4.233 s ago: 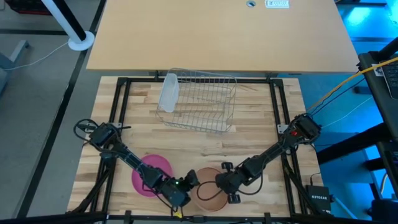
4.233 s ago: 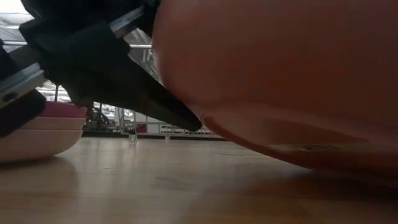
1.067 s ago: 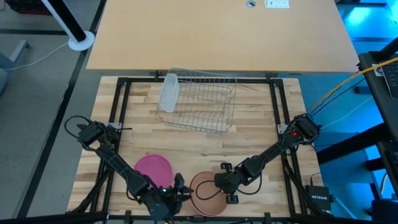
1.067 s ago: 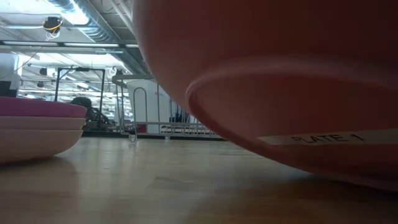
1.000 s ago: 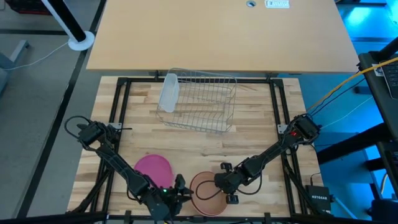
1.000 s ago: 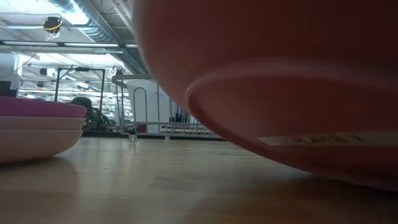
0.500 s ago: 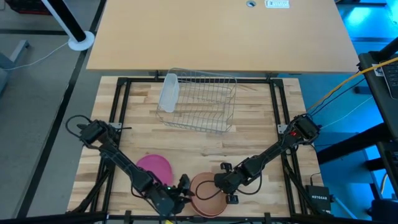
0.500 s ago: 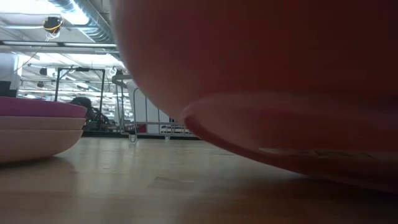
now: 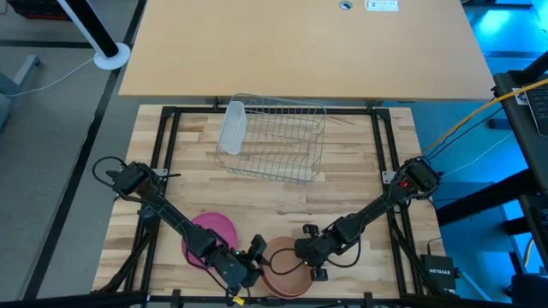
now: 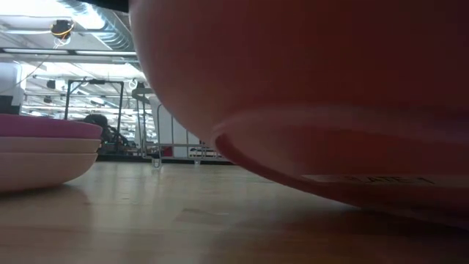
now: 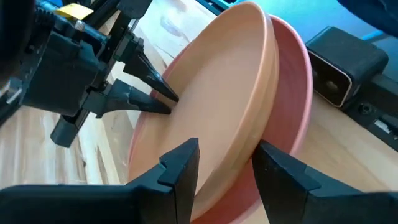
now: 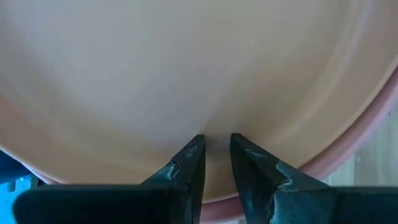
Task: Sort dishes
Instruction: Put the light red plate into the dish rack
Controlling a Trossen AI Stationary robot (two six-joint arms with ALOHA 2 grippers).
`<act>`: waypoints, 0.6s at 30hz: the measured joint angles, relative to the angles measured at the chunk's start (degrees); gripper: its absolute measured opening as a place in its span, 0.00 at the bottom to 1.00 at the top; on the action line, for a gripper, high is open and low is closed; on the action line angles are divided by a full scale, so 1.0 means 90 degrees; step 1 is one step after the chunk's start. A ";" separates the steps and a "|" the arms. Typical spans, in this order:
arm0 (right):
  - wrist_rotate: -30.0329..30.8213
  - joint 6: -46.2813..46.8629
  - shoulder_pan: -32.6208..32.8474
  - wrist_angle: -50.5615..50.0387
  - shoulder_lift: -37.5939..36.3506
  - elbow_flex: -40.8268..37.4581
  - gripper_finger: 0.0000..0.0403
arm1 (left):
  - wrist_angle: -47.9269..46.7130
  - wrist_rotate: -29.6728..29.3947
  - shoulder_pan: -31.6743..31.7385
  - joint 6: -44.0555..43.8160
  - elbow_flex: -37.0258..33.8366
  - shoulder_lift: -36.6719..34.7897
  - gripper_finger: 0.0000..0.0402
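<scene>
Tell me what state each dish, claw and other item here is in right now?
tan plate: tilted up, rim between both claws.
pink plate: directly beneath the tan plate.
magenta plate: flat on the table.
left claw: open, straddling the tan plate's rim.
right claw: shut on the tan plate's rim.
tumbler: lying against the wire rack.

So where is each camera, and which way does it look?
High: above the table, looking straight down; left arm and right arm show.
Low: at tabletop level, looking across; tan-brown round plastic plate fills it, left tool just visible at the top edge.
Left wrist: on that arm, past the left tool straddling the plate's rim.
Right wrist: likewise, right tool pinching the rim.
All four share that plate.
</scene>
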 joint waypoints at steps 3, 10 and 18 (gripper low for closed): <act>0.0000 0.0002 0.0000 -0.0048 0.0004 0.0052 0.21 | 0.0004 -0.0019 0.0004 0.0290 0.0000 0.0000 0.33; 0.0048 -0.0047 0.0000 -0.0451 -0.0005 0.0347 0.21 | -0.0044 0.0014 -0.0068 0.0728 0.0000 0.0007 0.13; 0.0404 -0.0073 -0.0005 -0.1630 0.0005 0.0949 0.21 | -0.0024 -0.0075 -0.0083 0.0927 -0.0002 0.0015 0.08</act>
